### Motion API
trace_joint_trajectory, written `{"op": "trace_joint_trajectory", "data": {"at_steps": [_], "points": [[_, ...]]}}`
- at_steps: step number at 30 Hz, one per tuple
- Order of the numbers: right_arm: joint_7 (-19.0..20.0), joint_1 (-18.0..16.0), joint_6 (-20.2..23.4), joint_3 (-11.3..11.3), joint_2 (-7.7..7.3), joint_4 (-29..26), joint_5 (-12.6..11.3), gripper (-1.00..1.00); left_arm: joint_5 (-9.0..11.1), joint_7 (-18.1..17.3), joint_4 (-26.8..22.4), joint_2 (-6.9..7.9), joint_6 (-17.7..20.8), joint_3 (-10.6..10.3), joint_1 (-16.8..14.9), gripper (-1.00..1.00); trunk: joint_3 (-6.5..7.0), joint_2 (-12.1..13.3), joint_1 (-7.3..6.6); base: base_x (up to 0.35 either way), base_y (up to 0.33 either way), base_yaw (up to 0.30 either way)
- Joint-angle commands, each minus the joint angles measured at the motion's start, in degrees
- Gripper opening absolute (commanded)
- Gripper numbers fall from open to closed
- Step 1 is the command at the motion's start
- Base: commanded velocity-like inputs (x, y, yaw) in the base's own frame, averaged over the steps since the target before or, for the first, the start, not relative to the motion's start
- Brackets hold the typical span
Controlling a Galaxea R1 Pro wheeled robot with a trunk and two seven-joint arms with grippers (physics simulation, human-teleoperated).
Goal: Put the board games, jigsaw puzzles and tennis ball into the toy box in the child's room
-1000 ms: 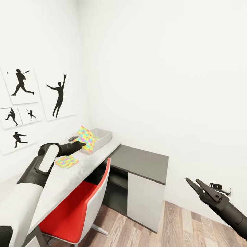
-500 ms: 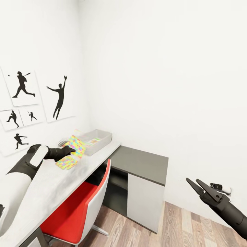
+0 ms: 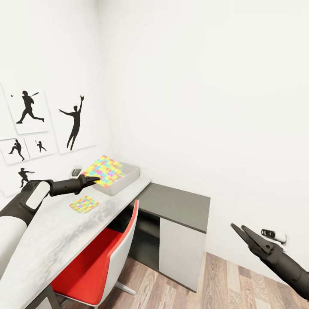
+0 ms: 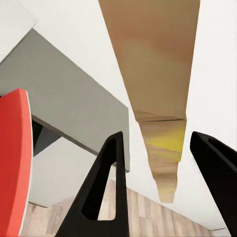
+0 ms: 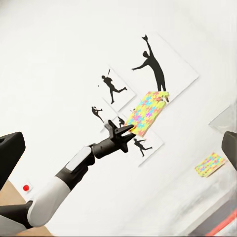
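Note:
My left gripper [image 3: 94, 178] is shut on one jigsaw puzzle [image 3: 105, 171], a thin multicolour board held steeply tilted in the air over the near end of the light grey toy box [image 3: 128, 177]. In the left wrist view the board's brown underside [image 4: 160, 74] runs between the black fingers [image 4: 106, 187]. The right wrist view shows the same puzzle [image 5: 147, 112] at the left gripper's [image 5: 126, 131] tip. A second jigsaw puzzle [image 3: 84, 204] lies flat on the pale grey table [image 3: 60, 236]. My right gripper [image 3: 243, 232] hangs open low at the right, over the floor.
A red chair [image 3: 96, 262] is pushed in at the table. The dark grey corner section [image 3: 176, 201] sits right of the toy box, with wood plank floor [image 3: 223, 279] beyond. Silhouette prints [image 3: 75, 122] hang on the left wall. The small dark object [image 3: 76, 171] by that wall is my left gripper's wrist camera.
My left gripper dipped toward the tabletop with the puzzle, then rose and swung back; the board is still steeply tilted over the toy box. The right arm barely moved.

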Motion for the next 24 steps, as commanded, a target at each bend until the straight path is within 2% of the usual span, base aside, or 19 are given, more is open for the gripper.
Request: {"op": "trace_joint_trajectory", "data": {"at_steps": [1,6,12,17,24], "points": [[0.07,-0.05,-0.08,0.01,0.03,-0.04,0.84,1.0,-0.1,-0.71,-0.04,0.06,0.1,-0.23,-0.03,-1.0,-0.1,-0.08,0.02,0.0,0.0,0.0],[0.44,-0.05,-0.7,0.03,0.09,-0.04,2.45,1.0,-0.1,-1.55,-0.12,0.08,0.18,-0.24,0.02,-1.0,-0.1,-0.08,0.02,0.0,0.0,0.0],[0.66,-0.05,-0.82,-0.04,0.18,-0.11,2.81,1.0,-0.08,-1.74,-0.11,0.32,0.32,0.22,0.03,-1.0,-0.1,-0.08,0.02,0.005,0.0,0.0],[1.37,-0.05,-0.71,-0.13,-0.03,-0.05,2.84,1.0,-0.1,-1.77,-0.13,0.37,0.36,0.21,0.03,-1.0,-0.1,-0.08,0.02,0.163,-0.011,0.0],[1.42,-0.05,-0.63,-0.28,-0.08,-0.1,2.81,1.0,0.16,-1.84,-0.11,0.38,0.54,0.21,0.03,-1.0,-0.11,-0.08,0.02,0.187,-0.13,0.0]]}}
